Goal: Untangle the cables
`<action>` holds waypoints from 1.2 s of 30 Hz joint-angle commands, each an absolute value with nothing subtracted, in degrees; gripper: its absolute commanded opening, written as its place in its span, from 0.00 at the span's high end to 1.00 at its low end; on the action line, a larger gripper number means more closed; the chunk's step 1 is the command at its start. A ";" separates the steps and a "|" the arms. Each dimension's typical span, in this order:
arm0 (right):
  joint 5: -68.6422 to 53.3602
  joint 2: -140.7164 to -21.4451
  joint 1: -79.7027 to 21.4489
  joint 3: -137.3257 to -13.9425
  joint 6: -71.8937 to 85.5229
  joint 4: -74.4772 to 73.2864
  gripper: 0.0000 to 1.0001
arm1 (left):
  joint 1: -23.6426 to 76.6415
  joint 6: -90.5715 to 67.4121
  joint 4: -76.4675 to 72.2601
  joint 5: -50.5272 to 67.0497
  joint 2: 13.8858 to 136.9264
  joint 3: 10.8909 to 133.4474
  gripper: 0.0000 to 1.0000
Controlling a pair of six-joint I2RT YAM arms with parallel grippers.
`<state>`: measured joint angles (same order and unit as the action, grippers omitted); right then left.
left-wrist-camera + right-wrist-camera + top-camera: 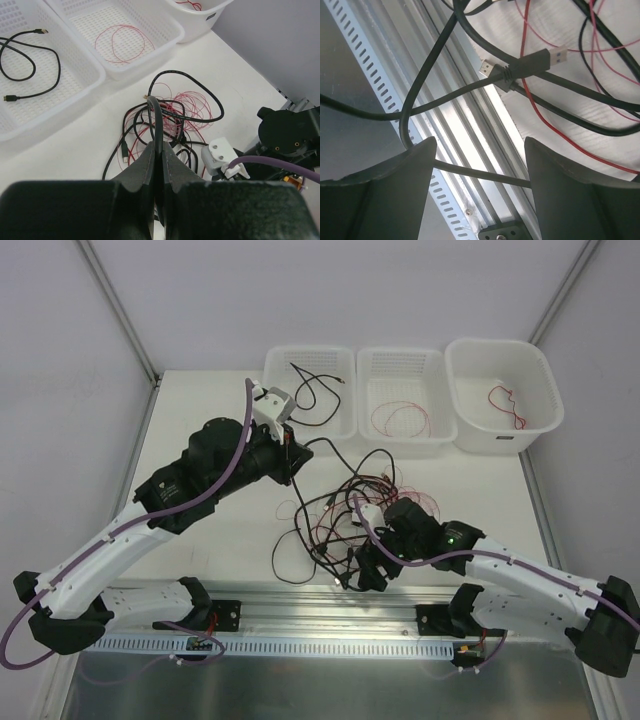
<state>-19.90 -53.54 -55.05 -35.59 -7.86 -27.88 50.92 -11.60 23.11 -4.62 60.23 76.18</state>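
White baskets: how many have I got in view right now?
3, side by side along the far edge: left basket, middle basket, right basket. None looks hidden.

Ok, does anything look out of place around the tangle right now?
Yes. The tangle of cables spills past the near edge of the table. Black loops hang over the metal rail there, and one black cable runs between the open jaws of the right gripper, not yet gripped.

Grey walls (pixel 60 360), white table (pixel 470 480)
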 commanded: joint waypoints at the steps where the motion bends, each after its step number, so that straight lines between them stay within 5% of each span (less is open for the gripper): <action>1: -25.21 -54.67 -56.25 -37.79 -10.02 -25.67 0.26 | 50.45 -12.31 20.56 -4.57 58.36 77.87 1.00; 13: -21.08 -49.13 -57.83 -47.46 -11.42 -34.01 0.25 | 50.36 -12.92 21.01 -3.60 58.80 77.08 1.00; 24: -27.24 -58.52 -60.20 -38.15 -8.96 -22.16 0.30 | 50.36 -13.18 21.01 -2.55 59.06 78.31 1.00; 27: -26.90 -60.29 -60.29 -38.41 -9.49 -21.01 0.41 | 50.36 -13.53 21.01 -2.29 58.62 78.13 1.00; 30: -24.62 -60.99 -60.29 -39.72 -10.55 -21.18 0.63 | 50.36 -13.97 21.01 -1.67 57.92 77.78 1.00; 33: -20.59 -61.00 -60.29 -41.65 -10.81 -21.71 0.99 | 50.36 -14.76 21.01 -0.53 57.40 77.17 1.00; 36: -15.76 -59.95 -60.21 -43.76 -10.64 -22.67 0.99 | 50.36 -15.99 21.09 2.80 56.95 76.38 1.00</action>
